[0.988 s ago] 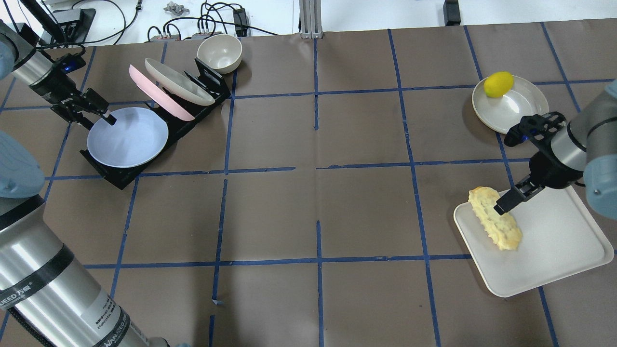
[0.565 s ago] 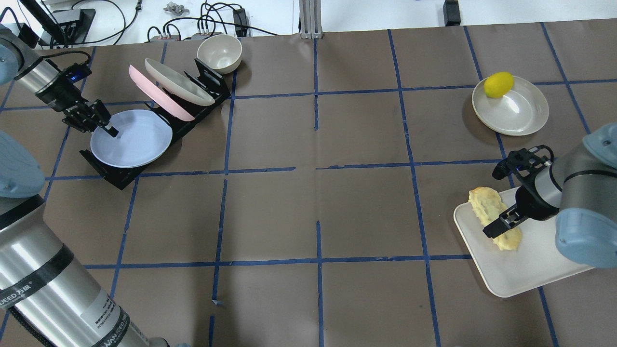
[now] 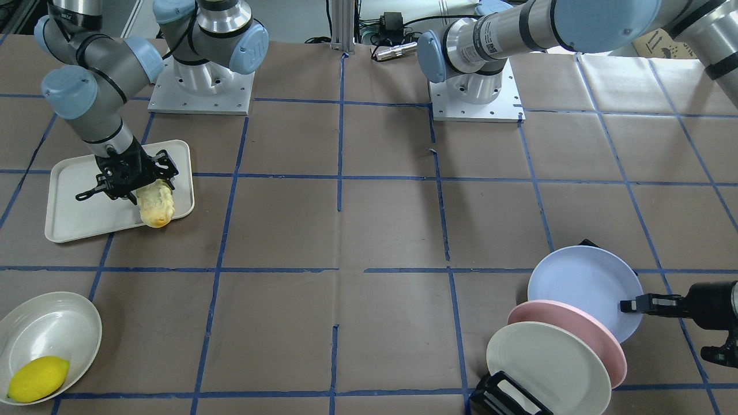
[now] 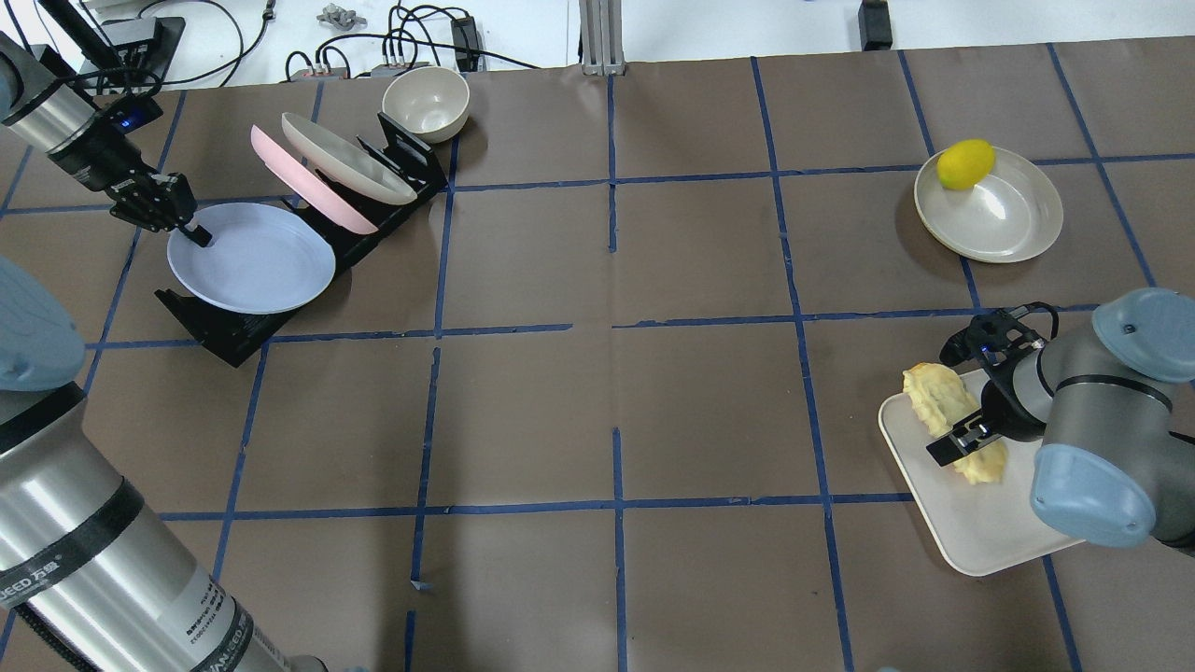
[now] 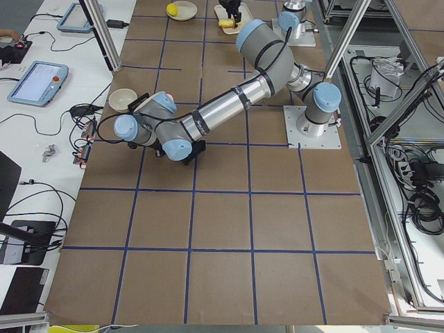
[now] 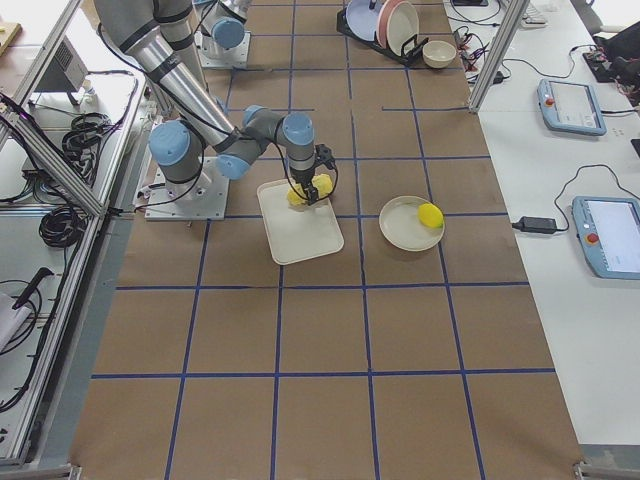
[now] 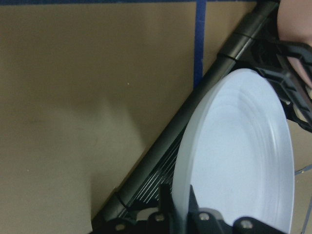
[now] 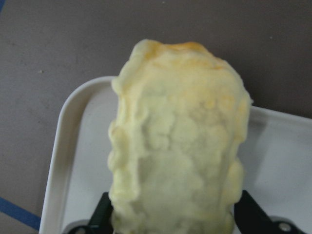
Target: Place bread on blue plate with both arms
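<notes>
The bread point(image 4: 934, 397) lies along the left edge of a white tray point(image 4: 990, 532) at the near right. My right gripper point(image 4: 962, 439) is closing around the bread, one finger on each long side, as the right wrist view point(image 8: 175, 146) shows. The front view shows the bread point(image 3: 155, 207) jutting out below that gripper point(image 3: 138, 187). The blue plate point(image 4: 257, 261) rests on the near end of a black rack point(image 4: 233, 331) at the far left. My left gripper point(image 4: 198, 233) is shut on the plate's left rim. The left wrist view shows that rim point(image 7: 243, 161) between the fingers.
A pink plate point(image 4: 280, 168) and a cream plate point(image 4: 345, 159) stand in the rack behind the blue one. A cream bowl point(image 4: 426, 103) sits behind the rack. A lemon point(image 4: 965, 163) lies in a cream dish point(image 4: 1004, 219) at the far right.
My right gripper came down and toward the robot along the bread and began to close on it. My left gripper closed on the blue plate's rim.
</notes>
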Available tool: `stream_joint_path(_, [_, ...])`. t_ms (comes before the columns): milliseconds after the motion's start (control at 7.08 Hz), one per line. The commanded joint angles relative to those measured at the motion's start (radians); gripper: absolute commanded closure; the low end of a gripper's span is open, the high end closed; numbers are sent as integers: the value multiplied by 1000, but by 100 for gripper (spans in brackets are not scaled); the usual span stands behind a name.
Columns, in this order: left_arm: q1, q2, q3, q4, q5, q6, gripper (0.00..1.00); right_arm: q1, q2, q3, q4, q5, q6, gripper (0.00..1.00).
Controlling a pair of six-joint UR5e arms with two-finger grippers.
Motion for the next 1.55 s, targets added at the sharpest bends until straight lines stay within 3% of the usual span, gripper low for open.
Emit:
stream_joint_path(0, [-9,104,-56,-78,1,-3,97,1,-35,-48,131,-24,86,90])
stream_joint_path(282, [-79,309,-265,-80,6,-24,97,35,-112,-224,459,-36,233,91])
stream_joint_path(424, [-127,419,-394,-48,0,-140,97,67,-112,-296,571,-51,240,92])
stream_joint_path(706, [-280,575,-559,82,-2,-318,97,150,-116,-387,689,-56,331,91])
stream_joint_path(1129, [-466,554,-635,286,-67,-530,97,312,-127,-551,899,-84,554,90])
stream_joint_path(1412, [-504,528,-708,444,-107,-568,97,397,-135,-567,918,-84,663,89])
